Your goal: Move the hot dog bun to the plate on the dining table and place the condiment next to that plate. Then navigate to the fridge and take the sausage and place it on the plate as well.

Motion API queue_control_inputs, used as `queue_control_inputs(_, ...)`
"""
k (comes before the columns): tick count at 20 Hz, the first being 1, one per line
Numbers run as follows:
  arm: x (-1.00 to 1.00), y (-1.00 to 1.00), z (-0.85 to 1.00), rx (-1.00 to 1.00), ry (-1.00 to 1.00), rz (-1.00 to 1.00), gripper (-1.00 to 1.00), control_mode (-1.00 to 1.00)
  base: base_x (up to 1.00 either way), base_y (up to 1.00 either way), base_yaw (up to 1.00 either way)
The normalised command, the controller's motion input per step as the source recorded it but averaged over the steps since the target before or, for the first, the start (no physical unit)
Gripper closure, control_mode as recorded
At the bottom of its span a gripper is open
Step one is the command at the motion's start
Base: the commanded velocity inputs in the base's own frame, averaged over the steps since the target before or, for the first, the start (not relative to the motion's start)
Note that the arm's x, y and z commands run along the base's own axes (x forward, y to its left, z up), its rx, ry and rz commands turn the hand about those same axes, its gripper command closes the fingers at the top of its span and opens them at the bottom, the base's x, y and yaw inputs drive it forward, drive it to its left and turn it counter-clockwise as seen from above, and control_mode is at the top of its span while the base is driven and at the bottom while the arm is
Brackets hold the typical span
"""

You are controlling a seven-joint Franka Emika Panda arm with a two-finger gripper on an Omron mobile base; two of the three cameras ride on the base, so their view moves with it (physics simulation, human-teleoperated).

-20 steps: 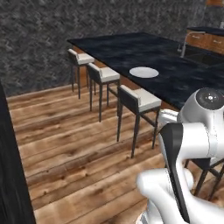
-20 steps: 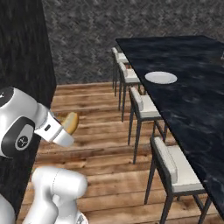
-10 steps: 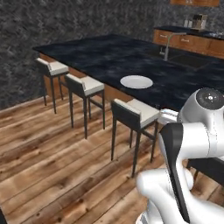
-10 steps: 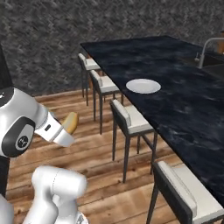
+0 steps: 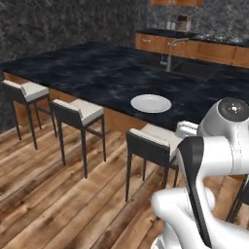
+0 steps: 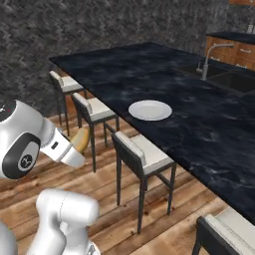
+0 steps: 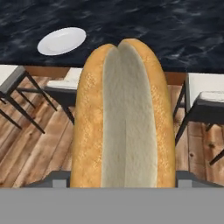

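Swinging round with my base, both base views now face the long side of the dining table [image 5: 97, 73]: the plate [image 5: 151, 103] sits nearer and more central than a moment ago, and the sink and steel tap [image 5: 170, 51] have come into sight behind it. That is my cameras travelling; nothing on the table has shifted.

My pincer [image 6: 74, 149] holds the hot dog bun [image 7: 122, 118] between jaws standing fairly wide, closed across the bun's width. In the hand view the bun lies lengthwise along my fingers, split side up, with the plate [image 7: 62, 40] small in the upper left corner. From the right base view the bun [image 6: 79, 139] pokes out beyond my wrist, high over the wooden floor and well apart from the table's edge.

I judge the carry unfinished, and the risks lie ahead. A row of stools [image 6: 142, 154] stands between me and the tabletop; driving closer could knock one, or my elbow could catch a backrest as I reach across. The bun is soft and held by its sides alone, so a jolt could let it slide out over the floor. It also blocks much of my hand view, which makes lining up over the plate harder, and letting go off-centre could leave it on the rim or on the marble.
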Motion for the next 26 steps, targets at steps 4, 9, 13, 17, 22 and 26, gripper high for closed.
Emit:
queue_control_inputs(4, 0.00, 0.00, 0.00, 0.00, 0.00, 0.00, 1.00, 1.00, 1.00, 0.82, -0.42)
queue_control_inputs(9, 0.00, 0.00, 0.00, 0.00, 0.00, 0.00, 1.00, 1.00, 1.00, 0.74, -0.46)
queue_control_inputs(13, 0.00, 0.00, 0.00, 0.00, 0.00, 0.00, 1.00, 1.00, 1.00, 0.64, -0.51)
queue_control_inputs(17, 0.00, 0.00, 0.00, 0.00, 0.00, 0.00, 1.00, 1.00, 1.00, 0.50, -0.54)
queue_control_inputs(22, 0.00, 0.00, 0.00, 0.00, 0.00, 0.00, 1.00, 1.00, 0.90, 0.38, -0.55)
queue_control_inputs(26, 0.00, 0.00, 0.00, 0.00, 0.00, 0.00, 1.00, 1.00, 0.89, 0.38, -0.53)
